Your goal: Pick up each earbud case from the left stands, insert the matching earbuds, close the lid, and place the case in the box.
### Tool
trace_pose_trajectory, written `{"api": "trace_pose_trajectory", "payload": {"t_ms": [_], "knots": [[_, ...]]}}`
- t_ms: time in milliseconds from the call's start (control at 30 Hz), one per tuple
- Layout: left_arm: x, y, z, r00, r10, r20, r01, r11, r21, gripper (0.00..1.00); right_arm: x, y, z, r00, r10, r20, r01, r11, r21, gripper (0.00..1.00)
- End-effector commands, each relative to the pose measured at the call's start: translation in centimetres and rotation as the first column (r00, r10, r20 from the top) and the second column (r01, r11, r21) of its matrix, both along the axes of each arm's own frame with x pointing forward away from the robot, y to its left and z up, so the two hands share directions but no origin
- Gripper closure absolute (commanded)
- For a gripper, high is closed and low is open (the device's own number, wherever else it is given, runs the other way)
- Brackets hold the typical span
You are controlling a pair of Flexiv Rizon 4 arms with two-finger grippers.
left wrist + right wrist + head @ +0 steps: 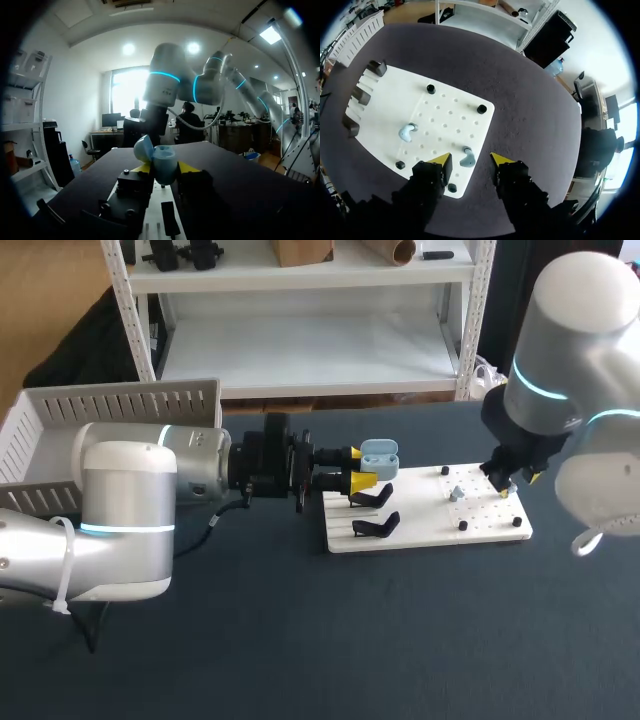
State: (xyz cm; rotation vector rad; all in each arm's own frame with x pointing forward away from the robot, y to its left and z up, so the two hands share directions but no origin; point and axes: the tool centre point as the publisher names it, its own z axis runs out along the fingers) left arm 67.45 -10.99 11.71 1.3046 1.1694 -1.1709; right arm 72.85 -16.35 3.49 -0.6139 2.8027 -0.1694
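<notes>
From the head camera, the left gripper [357, 469] reaches over the left end of a flat white pegboard base [425, 532]. It is clamped on a light blue plastic earbud case [378, 458], whose lid is open, close to the black curved stands [377, 498]. The right gripper [513, 481] hangs over the base's right part, near a small light blue earbud [457, 492]. A white slatted plastic box [120, 412] sits at the table's left rear.

In the left wrist view, the case [161, 164] sits between the yellow tips, which press it from both sides (its lid tips back toward one finger).

In the right wrist view, the fingers stand apart, holding nothing. A second light blue earbud [467, 158] lies on the base between them, among short black pegs [481, 108].
</notes>
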Motion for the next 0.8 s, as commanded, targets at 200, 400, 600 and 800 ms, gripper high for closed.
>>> {"api": "trace_pose_trajectory", "payload": {"t_ms": [200,400,600,800], "knots": [[0.03,-0.01,-0.09,1.0,0.001,0.001,-0.001,1.0,-0.003,1.0,-0.27,-0.29,-0.93,1.0,-0.007,0.003,0.007,1.0,-0.001,0.55],[0.03,-0.01,-0.09,1.0,0.001,0.001,-0.001,1.0,-0.003,1.0,-0.32,-0.39,-0.99,1.0,-0.01,0.01,0.01,1.0,0.001,0.58],[0.03,-0.01,-0.09,1.0,0.001,0.001,-0.001,1.0,-0.003,1.0,-0.18,-0.46,-0.99,1.0,-0.013,0.021,0.013,1.0,0.002,0.61],[0.03,-0.01,-0.09,1.0,0.001,0.001,-0.001,1.0,-0.003,1.0,-0.24,-0.49,-1.2,1.0,-0.016,0.02,0.016,1.0,0.003,0.62]]}}
